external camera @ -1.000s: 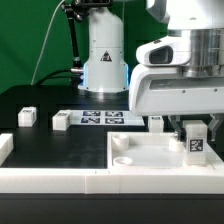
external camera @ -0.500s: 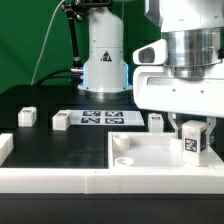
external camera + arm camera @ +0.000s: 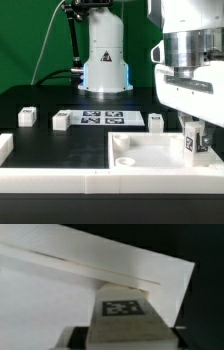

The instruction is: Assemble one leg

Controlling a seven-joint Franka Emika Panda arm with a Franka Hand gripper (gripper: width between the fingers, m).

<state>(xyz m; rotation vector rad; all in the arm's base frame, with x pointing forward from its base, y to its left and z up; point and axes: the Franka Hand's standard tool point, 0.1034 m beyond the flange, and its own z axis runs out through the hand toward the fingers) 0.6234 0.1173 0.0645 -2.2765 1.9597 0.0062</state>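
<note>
My gripper (image 3: 194, 136) is shut on a leg (image 3: 193, 143), a small white upright block with a black-and-white tag on its face. It holds the leg over the near right corner of the large white tray-like piece (image 3: 150, 168). In the wrist view the leg (image 3: 124, 313) fills the space between the dark fingers, with the tray's white surface (image 3: 60, 286) behind it. Three more legs lie on the black table: one (image 3: 27, 116) at the exterior view's left, one (image 3: 62, 121) beside the marker board, one (image 3: 156, 122) near the tray's back edge.
The marker board (image 3: 99, 118) lies flat on the table behind the tray. The robot's white base (image 3: 105, 60) stands at the back. A white raised block (image 3: 5, 148) sits at the exterior view's left edge. The tray has a round socket (image 3: 123, 159) at its near left corner.
The gripper has turned about its axis and shifted slightly toward the exterior view's right, with the leg still held over the tray's right corner.
</note>
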